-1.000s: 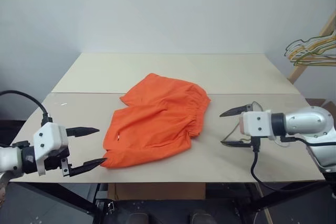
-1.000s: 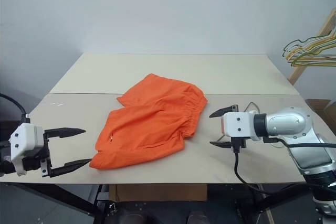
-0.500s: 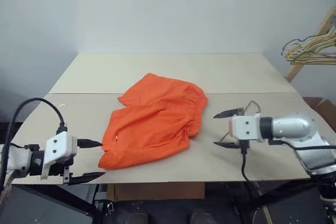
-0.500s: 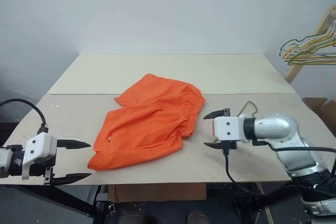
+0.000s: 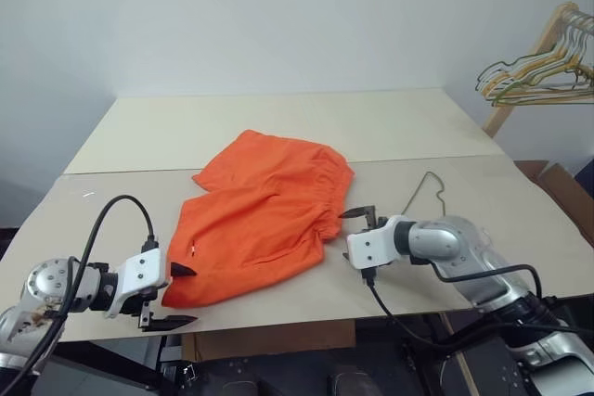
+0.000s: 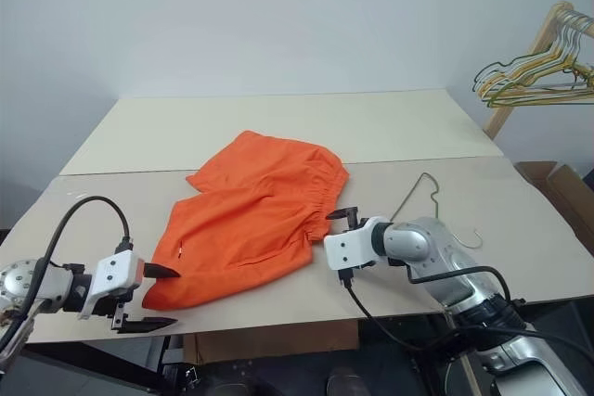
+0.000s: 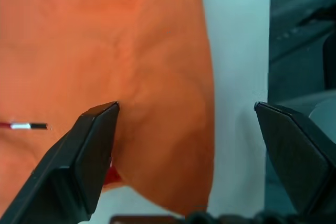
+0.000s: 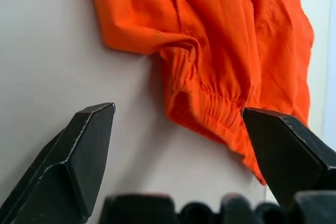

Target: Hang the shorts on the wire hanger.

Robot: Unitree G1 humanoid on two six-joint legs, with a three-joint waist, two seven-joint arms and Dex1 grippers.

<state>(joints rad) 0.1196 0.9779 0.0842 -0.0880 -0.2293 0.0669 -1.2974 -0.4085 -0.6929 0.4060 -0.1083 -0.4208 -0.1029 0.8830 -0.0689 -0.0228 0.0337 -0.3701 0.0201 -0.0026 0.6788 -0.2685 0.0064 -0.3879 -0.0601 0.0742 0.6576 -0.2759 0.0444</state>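
The orange shorts lie flat in the middle of the beige table, waistband toward the right. My left gripper is open at the near left leg corner. One finger lies over the fabric, the other just inside the table's front edge. My right gripper is open, low over the table, with its tips just short of the gathered waistband. The wire hanger lies on the table behind the right arm, which partly hides it.
A bunch of coloured hangers hangs on a wooden rack at the far right. A cardboard box sits on the floor beside the table's right edge. A seam crosses the table beneath the far part of the shorts.
Both arms have come down and in toward the shorts: the left to the near leg corner, the right leftward to the waistband. Both stay open. The camera has also shifted.
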